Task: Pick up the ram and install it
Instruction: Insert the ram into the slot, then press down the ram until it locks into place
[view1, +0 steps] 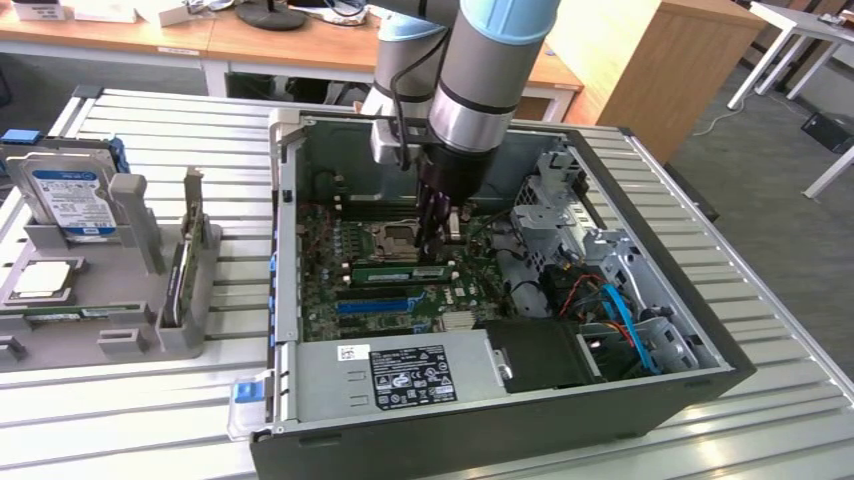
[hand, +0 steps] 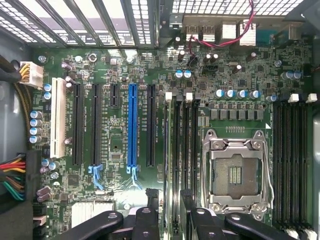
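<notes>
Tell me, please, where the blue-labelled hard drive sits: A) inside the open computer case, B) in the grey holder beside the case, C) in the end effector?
B: the hard drive stands in the grey holder on the exterior view's left of the computer case, apart from the end effector, which is down inside the case.

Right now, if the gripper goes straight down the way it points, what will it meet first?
Most likely the ram, the green stick standing in a slot beside the CPU socket. The gripper hangs open just above it, pointing down; the exact gap is hard to judge.
</notes>
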